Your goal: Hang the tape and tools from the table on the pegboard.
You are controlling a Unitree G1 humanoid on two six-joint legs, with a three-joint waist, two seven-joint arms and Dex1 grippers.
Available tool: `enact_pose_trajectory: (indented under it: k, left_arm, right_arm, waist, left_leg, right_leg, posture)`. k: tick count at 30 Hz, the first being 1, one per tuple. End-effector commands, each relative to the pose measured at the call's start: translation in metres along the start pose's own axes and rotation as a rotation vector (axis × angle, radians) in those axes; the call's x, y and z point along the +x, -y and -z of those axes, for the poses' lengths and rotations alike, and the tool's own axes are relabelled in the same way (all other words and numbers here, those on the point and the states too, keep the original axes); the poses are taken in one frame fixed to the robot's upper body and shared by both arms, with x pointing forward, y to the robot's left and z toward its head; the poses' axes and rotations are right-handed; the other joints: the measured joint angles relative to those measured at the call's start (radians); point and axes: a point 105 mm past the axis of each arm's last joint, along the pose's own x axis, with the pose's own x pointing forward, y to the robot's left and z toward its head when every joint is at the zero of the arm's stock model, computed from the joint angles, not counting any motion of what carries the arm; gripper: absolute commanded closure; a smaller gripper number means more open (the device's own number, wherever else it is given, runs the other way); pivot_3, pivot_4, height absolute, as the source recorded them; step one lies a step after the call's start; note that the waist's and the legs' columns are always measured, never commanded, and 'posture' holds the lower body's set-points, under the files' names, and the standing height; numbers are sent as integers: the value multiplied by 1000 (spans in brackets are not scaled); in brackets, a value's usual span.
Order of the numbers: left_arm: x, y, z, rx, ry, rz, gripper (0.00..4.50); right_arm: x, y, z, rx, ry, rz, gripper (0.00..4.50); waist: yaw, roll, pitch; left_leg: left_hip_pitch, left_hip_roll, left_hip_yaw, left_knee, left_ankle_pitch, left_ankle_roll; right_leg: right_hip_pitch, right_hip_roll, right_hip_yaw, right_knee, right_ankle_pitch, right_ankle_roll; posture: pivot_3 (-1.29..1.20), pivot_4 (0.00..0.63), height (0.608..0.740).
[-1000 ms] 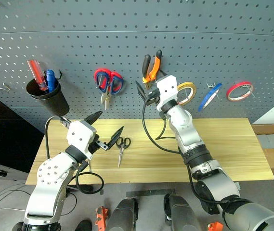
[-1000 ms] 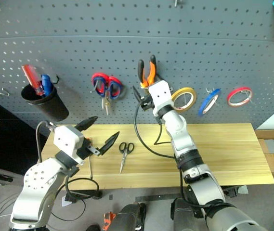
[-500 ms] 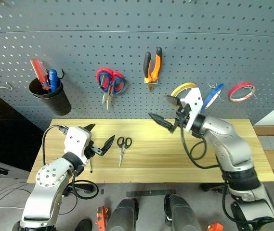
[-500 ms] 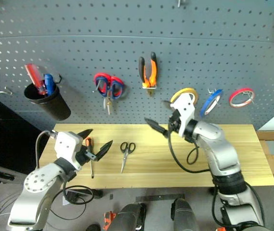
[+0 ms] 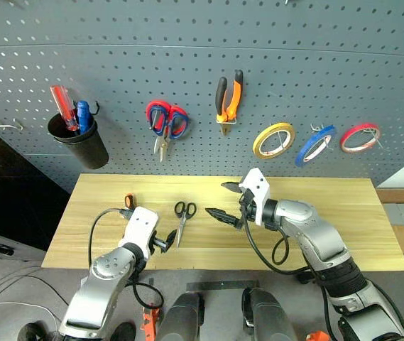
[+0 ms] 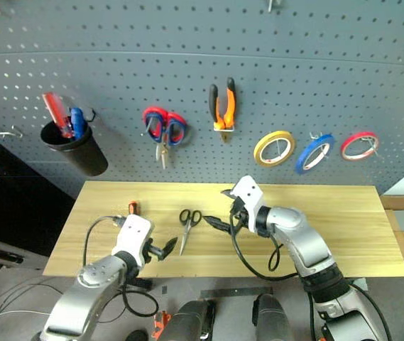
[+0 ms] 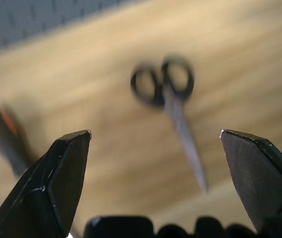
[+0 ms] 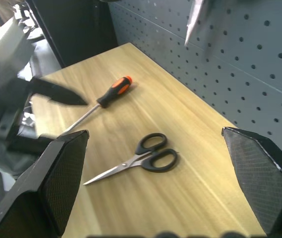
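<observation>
My right gripper [image 5: 223,200] and left gripper [image 5: 165,241] both hang released above the table [image 5: 358,234], flanking the black scissors [image 5: 182,218] lying beside the screwdriver [image 8: 101,104], so I judge the next move is closing on the scissors for the pegboard [image 5: 187,42].

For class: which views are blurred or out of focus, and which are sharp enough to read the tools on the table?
Left wrist view: scissors and the orange-and-black screwdriver are soft and out of focus. Right wrist view: both lie sharp on the table, while the left gripper is smeared. Eye views: evenly lit, pegboard rows bowed.
</observation>
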Motion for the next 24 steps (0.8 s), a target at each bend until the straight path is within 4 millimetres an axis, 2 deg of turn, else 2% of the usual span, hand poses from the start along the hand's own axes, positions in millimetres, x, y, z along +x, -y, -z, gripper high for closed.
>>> enact_pose_trajectory:
  k: [1,4,15,21,24]
  left_arm:
    - [11,7,0,-52,-15,-36,0]
    - [23,11,-1,-116,-22,-67,0]
    - [62,22,-2,-117,-83,-104,0]
    - [78,41,-4,-134,-158,-46,0]
    - [84,41,-4,-156,-189,-67,567]
  right_arm:
    - [-1,3,-9,-44,33,3,32]
    - [-1,3,-4,-53,17,2,32]
    - [-5,3,2,-60,-15,10,32]
    - [-13,2,4,-42,-37,27,32]
    - [-16,-1,6,-31,-50,28,0]
  waist:
    - [5,0,0]
    - [11,-1,0]
    - [21,-3,2]
    - [20,-5,6]
    - [19,-5,7]
  left_leg:
    - [0,0,0,0,0,0]
    - [0,0,-1,0,-1,1]
    - [0,0,-1,0,0,-1]
    - [-1,0,-1,0,0,-1]
    - [-1,0,-1,0,0,0]
  right_leg:
    - [0,0,0,0,0,0]
    - [1,0,-1,0,0,0]
    - [0,0,0,-1,0,0]
    - [0,-1,0,-1,0,1]
    - [1,-1,0,-1,0,1]
  posture:
    - [179,267,740]
    - [176,270,740]
    - [135,285,740]
    - [94,315,740]
    - [87,322,740]
